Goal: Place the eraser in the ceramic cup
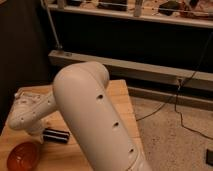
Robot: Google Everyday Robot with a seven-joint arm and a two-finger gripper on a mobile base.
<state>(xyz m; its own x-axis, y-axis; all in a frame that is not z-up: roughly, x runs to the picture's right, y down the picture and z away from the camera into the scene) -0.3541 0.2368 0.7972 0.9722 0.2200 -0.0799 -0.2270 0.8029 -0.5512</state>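
The eraser (55, 135), a long black block, lies on the wooden table (122, 100) at the left, just right of my arm's end. The gripper (35, 131) hangs at the end of the white wrist (26, 112), low over the table and right beside the eraser's left end. My big white arm link (95, 120) fills the middle of the view and covers much of the table. The ceramic cup is hidden or out of view.
A shallow orange bowl (22, 156) sits at the table's front left corner, below the gripper. Beyond the table is a dark shelf unit with a metal rail (135, 70). Cables (175, 107) run over the speckled floor at the right.
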